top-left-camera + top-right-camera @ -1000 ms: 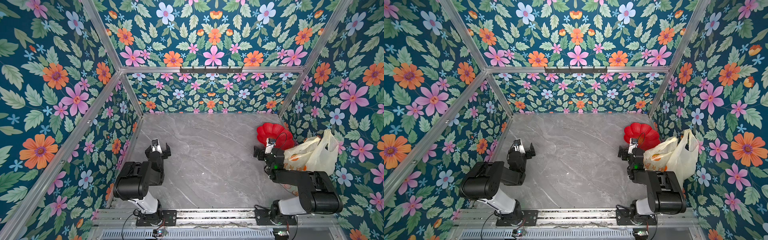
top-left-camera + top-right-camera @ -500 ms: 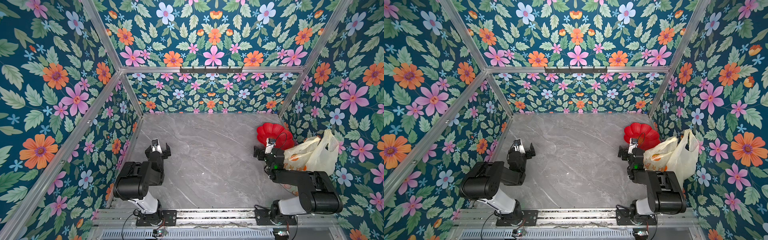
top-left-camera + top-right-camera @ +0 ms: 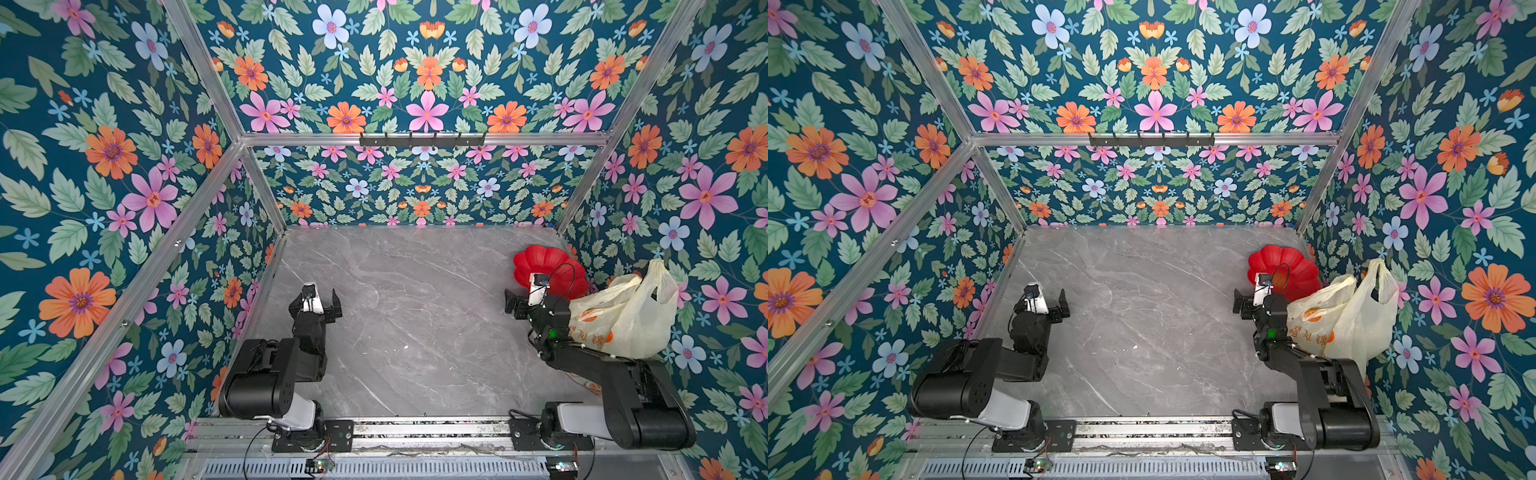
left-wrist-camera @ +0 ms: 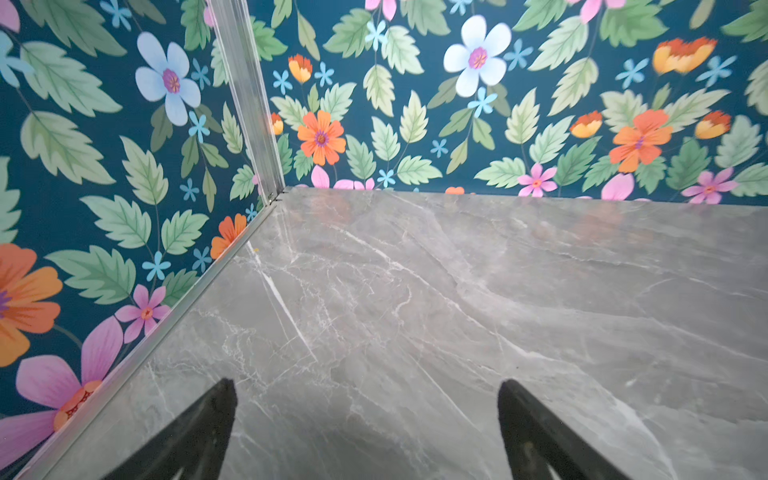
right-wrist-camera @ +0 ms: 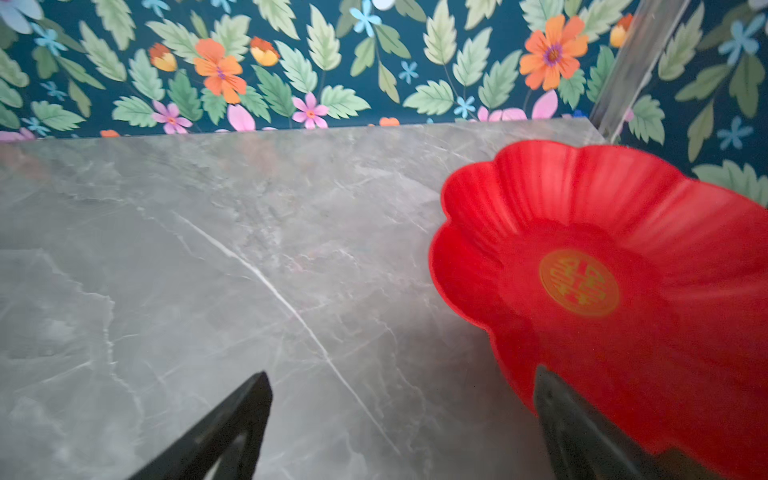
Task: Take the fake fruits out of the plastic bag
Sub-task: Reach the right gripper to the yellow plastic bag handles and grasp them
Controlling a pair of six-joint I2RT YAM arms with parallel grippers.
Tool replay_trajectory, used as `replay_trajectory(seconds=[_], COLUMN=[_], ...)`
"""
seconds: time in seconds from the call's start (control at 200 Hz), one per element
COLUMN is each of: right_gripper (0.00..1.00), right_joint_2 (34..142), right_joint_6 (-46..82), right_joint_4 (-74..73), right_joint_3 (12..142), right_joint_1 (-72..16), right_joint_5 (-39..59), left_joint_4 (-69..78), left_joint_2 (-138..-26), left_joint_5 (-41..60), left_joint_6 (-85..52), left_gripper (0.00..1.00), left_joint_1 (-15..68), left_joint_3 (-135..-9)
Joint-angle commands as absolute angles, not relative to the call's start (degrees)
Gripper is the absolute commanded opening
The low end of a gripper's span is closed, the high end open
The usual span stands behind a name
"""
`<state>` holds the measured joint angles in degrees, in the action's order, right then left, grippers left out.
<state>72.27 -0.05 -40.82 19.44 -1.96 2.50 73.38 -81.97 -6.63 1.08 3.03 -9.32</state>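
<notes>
The bag (image 3: pixel 631 320) stands at the right edge of both top views, against the right wall, just beside the plate (image 3: pixel 540 257) and close behind the right arm's forearm. Its two handles (image 3: pixel 660 276) stick up loosely above a bulging body. The fruits are not visible; the film is only faintly see-through, and the orange patches on it look like print rather than contents. The left gripper (image 4: pixel 365 386) hangs over bare table (image 3: pixel 415 316) at the left side with its fingers spread wide and nothing between them. The right gripper (image 5: pixel 401 374) is likewise wide and empty, one finger over the plate's rim in its wrist view. The bag is probably light, thin and slippery; it will crumple and slide rather than resist a push. The handles or the rim of the mouth look like the best places to pinch, with one gripper lifting or pinning the film while the other reaches in. The fruits are likely hard, glossy and prone to rolling.
</notes>
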Motion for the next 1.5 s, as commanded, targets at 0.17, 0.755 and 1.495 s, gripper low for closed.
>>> replay_trajectory(seconds=[0.17, 0.755, 1.495], right_gripper=[0.99, 0.99, 0.87], right_joint_2=[52.2, 34.2, 47.7], right_joint_6=[8.8, 24.8, 25.4], right_joint_4=[-14.1, 36.4, 45.3], right_joint_3=[26.9, 56.2, 58.5], right_joint_1=[-5.5, -5.5, 10.3], right_joint_5=[2.9, -2.8, -13.8], left_joint_4=[42.1, 1.5, 10.0], left_joint_2=[-56.2, -45.7, -48.6], left_joint_5=[-19.1, -0.9, 9.8], left_joint_6=[-16.7, -35.1, -33.5], left_gripper=[1.0, 1.0, 1.0], left_joint_1=[5.3, 5.2, 5.3], left_joint_3=[-16.4, -29.5, -23.4])
